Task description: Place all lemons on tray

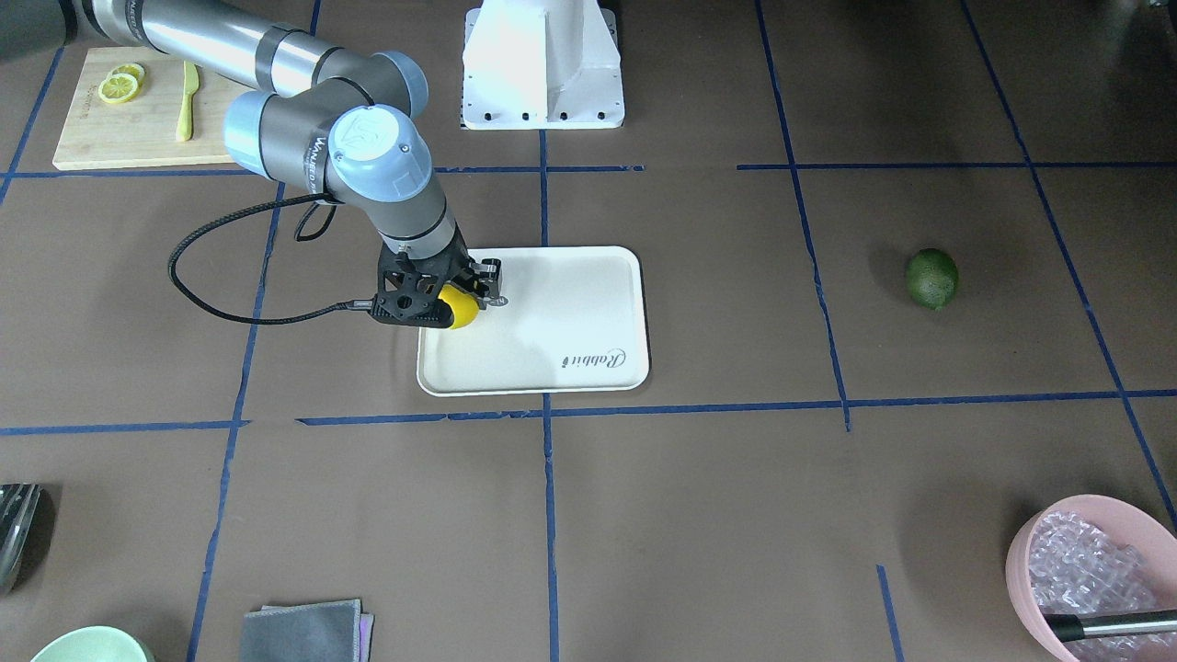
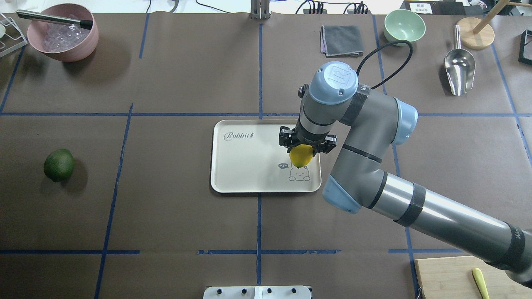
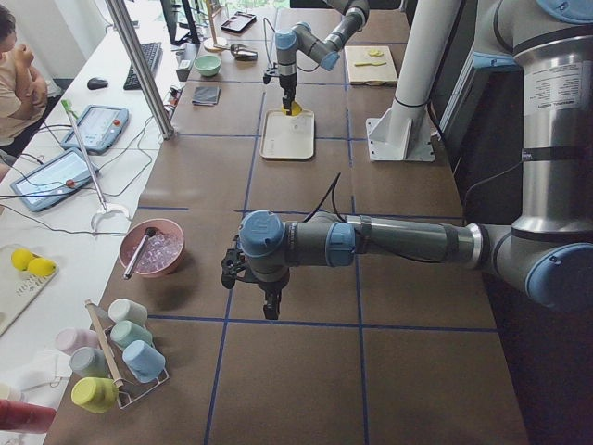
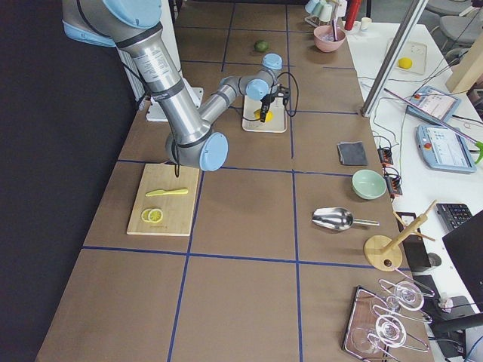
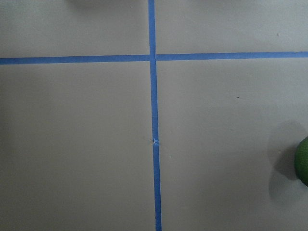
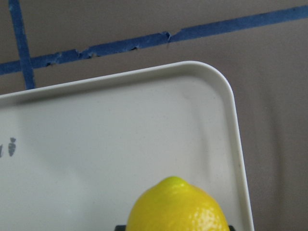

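Over the flat cream-white rectangular tray [image 2: 249, 166], the right gripper [image 2: 306, 146] points straight down and its jaws pinch the bright yellow oval lemon [image 2: 301, 156] from two sides. This lemon is above the half of the tray on the robot's right side, and in the overhead view it covers just the top of the small cartoon animal drawing. Whether the lemon's underside already touches the tray surface, I cannot tell. In the right wrist view the yellow lemon [image 6: 177, 206] fills the lower edge, with a rounded tray corner [image 6: 211, 72] beyond it.

The dark green lemon [image 2: 59, 165] lies on the brown table [image 2: 166, 207], well apart from the tray, on the robot's left side. Its edge also shows at the right border of the left wrist view [image 5: 303, 161], beside the blue tape lines.

The left gripper [image 3: 264, 298] hangs above the table and appears only in the side view; how its jaws stand, I cannot tell.

A bamboo cutting board [image 1: 138, 129] with thin lemon slices [image 1: 119, 87] sits near the robot-side table edge on the robot's right.
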You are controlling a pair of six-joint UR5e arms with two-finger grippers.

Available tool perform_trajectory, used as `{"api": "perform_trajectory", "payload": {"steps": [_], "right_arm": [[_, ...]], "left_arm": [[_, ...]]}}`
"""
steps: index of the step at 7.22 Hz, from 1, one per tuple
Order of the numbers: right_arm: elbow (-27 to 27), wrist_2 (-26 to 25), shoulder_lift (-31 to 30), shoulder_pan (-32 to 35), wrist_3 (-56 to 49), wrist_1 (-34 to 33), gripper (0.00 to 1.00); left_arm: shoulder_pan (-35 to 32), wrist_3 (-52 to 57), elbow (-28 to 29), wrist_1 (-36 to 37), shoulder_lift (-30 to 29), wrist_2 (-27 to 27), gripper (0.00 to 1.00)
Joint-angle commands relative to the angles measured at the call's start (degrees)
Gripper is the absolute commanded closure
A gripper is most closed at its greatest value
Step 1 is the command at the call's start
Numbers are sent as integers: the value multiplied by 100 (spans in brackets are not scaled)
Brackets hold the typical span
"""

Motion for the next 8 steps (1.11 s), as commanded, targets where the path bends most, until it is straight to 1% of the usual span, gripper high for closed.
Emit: {"api": "perform_trajectory", "payload": {"steps": [1, 2, 3, 5, 6, 8], "right_arm": [[-243, -21, 183, -70, 41, -3, 100], [-261, -195, 175, -166, 41, -3, 97], [-288, -327, 175, -210, 6, -3, 81], [-314, -328, 175, -220, 6, -12, 38], [-306, -328, 175, -220, -20, -12, 0], [-271, -328, 184, -220, -56, -3, 0]], "left_arm": [[0, 4, -9, 0, 2, -8, 0], [0, 4, -1, 0, 2, -8, 0], [0, 4, -1, 0, 2, -8, 0], [0, 4, -1, 0, 10, -8, 0], [0, 4, -9, 0, 2, -26, 0], [0, 4, -1, 0, 2, -52, 0]]}}
